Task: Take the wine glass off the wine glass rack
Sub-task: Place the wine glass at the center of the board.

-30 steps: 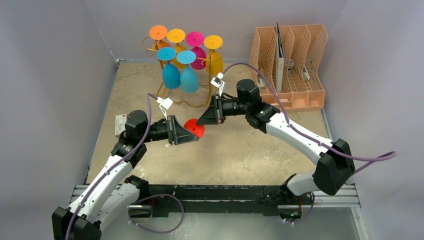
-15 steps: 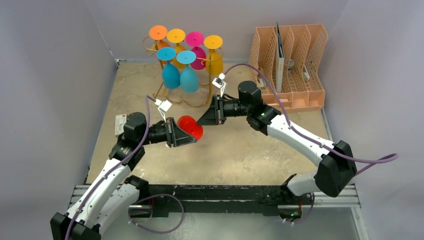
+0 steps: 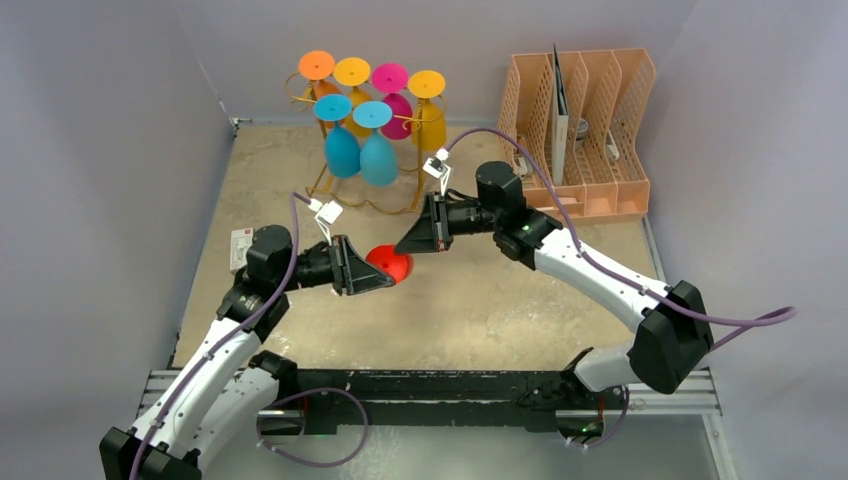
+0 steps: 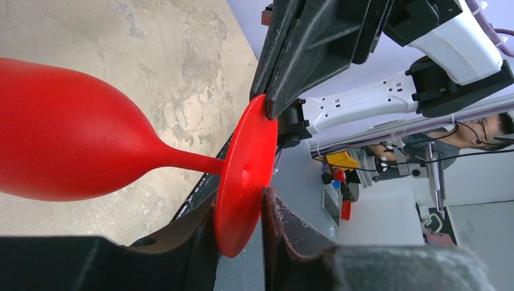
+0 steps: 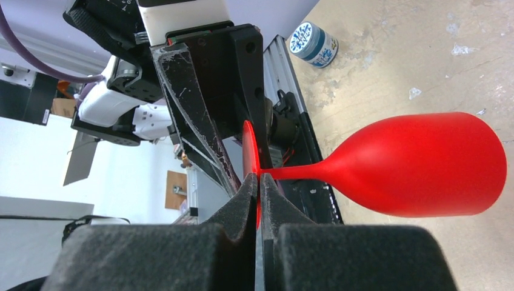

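the red wine glass is off the wine glass rack and well clear of it. it hangs upside down in mid-air above the surface, between the two arms. the right gripper has its jaws pressed together on the rim of the thin round foot, bowl pointing down. the left gripper sits at the opposite edge of that same foot. its jaws are partly spread either side of the disc, and i cannot tell if they bite.

it looks like a light, stiff, smooth glass, probably plastic, so weight shouldn't trouble anyone. the foot is a thin, slick edge though, and with the bowl hanging down it could swivel in a pinch. a hold on the stem just below the foot would likely be steadier.
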You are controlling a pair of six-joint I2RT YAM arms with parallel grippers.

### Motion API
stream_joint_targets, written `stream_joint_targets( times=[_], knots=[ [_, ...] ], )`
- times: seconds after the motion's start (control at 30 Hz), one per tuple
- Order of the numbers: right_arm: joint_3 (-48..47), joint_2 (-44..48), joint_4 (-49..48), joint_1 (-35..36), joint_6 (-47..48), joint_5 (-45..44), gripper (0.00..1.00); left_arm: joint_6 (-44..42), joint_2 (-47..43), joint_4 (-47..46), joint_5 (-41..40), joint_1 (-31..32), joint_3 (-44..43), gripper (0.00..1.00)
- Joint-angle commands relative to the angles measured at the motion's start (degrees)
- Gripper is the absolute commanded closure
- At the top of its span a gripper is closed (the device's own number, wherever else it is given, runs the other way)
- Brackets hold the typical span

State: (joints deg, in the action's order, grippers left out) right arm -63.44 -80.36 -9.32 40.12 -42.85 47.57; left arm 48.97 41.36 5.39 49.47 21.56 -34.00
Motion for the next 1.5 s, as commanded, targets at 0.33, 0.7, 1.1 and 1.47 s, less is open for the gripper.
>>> stream_joint_targets(
  times=[0.33, 0.7, 1.1, 1.47],
  knots=[
    [-0.2, 1.58, -2.54, 0.24, 0.4, 1.7, 0.98, -0.1, -1.23, -2.38, -2.38, 0.16, -1.61, 1.0],
    [-1.8, 5.02, 3.71, -0.39, 2.33, -3.19, 0.44, -8.25, -5.14, 0.94, -1.19, 0.18, -1.09, 1.0],
    [1.63, 8.55, 10.36, -10.79, -5.06, -15.25, 0.39, -24.73, -8.74, -2.44, 13.68, 0.1, -0.56, 1.0],
    [3.01, 5.23, -6.05, -13.97, -14.77, 1.92, 0.37, -23.5, -1.58, -26.04, 29.1, 0.15, 3.57, 1.0]
  ],
)
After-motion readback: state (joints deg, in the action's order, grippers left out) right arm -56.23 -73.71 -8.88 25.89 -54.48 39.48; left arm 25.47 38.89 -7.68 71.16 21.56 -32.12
